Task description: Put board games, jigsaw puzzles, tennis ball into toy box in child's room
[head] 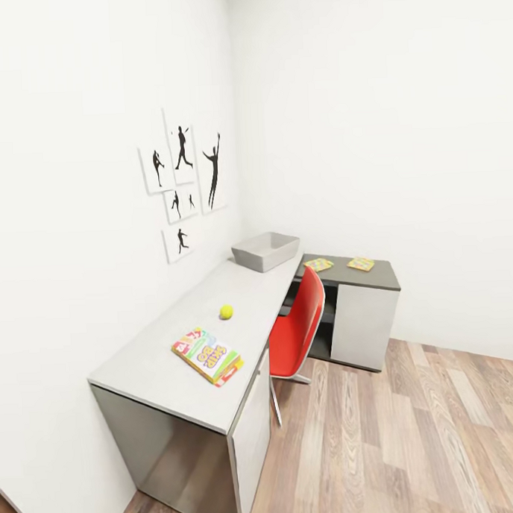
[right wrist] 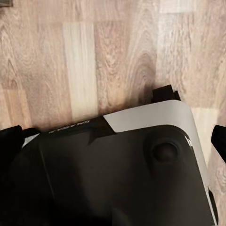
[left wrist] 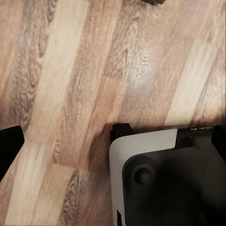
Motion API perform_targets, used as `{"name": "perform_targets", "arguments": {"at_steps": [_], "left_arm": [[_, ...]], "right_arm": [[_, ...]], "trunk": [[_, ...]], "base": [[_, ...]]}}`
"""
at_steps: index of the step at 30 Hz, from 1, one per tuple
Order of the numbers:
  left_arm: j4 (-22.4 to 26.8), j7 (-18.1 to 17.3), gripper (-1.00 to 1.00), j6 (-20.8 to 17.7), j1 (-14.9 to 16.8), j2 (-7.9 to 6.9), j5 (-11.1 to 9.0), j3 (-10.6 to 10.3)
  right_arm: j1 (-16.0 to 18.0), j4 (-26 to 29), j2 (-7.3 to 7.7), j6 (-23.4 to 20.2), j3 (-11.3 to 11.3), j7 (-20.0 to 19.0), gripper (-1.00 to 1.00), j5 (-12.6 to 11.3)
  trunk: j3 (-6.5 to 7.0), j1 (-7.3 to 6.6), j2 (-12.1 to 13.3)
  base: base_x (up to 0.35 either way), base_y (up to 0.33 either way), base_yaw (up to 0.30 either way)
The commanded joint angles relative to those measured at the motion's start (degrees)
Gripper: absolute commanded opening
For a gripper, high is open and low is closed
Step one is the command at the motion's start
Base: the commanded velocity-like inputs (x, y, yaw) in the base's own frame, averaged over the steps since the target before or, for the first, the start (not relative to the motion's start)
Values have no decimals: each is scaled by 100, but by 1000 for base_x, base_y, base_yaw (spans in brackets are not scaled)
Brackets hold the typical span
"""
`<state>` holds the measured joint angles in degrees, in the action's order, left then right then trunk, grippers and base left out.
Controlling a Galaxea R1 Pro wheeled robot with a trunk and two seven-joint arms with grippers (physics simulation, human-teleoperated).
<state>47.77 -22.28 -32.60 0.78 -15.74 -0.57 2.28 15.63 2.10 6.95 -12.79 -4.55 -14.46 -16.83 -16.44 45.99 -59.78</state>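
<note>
In the head view the table point(head: 171, 350) runs along the left wall and turns right in the corner. On its light top lie a SKIP-BO board game point(head: 207, 355) near the front end and a tennis ball point(head: 226, 311) just behind it. At the far end stands the grey toy box point(head: 265, 251). Two jigsaw puzzles point(head: 318, 265) point(head: 360, 264) lie flat on the dark top. The bed is out of view. My left gripper point(left wrist: 113, 141) and right gripper point(right wrist: 117, 141) hang open over the floor beside my base, far from the table.
A red swivel chair point(head: 300, 325) is tucked against the table at the inner corner, in front of the puzzles. Wood floor point(head: 414, 436) spreads out to the right of the table. White walls meet behind the toy box, with sports posters point(head: 182, 181) on the left one.
</note>
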Motion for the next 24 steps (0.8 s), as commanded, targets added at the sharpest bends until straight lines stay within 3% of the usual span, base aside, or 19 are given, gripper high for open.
{"name": "perform_targets", "arguments": {"at_steps": [1, 10, 12, 15, 21, 22, 24], "left_arm": [[177, -138, 100, -170, 1, -43, -4, 81], [1697, -631, 100, -1205, 2, -242, 7, 752], [1875, -669, 100, -1336, 1, -260, 6, 814], [2385, -807, 100, -1723, 1, -342, -1, 954], [3111, -1275, 100, -2344, 8, -524, -6, 1067], [3111, -1275, 100, -2344, 8, -524, -6, 1067], [3288, -1593, 100, -2502, 49, -654, -5, 1083]], "right_arm": [[51, 40, 17, -84, -43, -37, 100, -80], [354, 648, 95, -710, -61, -95, 100, -793], [371, 765, 124, -809, -63, -93, 100, -883], [399, 1126, 281, -1103, -116, -88, 100, -1194], [383, 1766, 600, -1768, -524, -82, 100, -2063], [383, 1766, 600, -1768, -524, -82, 100, -2063], [368, 2042, 700, -2065, -780, -78, 100, -2427]], "trunk": [[11, -22, 37], [172, -220, 398], [208, -264, 478], [262, -330, 598], [370, -462, 839], [388, -484, 879], [423, -527, 959]], "base": [[0, 0, 0], [0, 0, 0], [0, 0, 0], [0, 0, 0], [0, 0, 0], [0, 0, 0], [0, 0, 0]]}}
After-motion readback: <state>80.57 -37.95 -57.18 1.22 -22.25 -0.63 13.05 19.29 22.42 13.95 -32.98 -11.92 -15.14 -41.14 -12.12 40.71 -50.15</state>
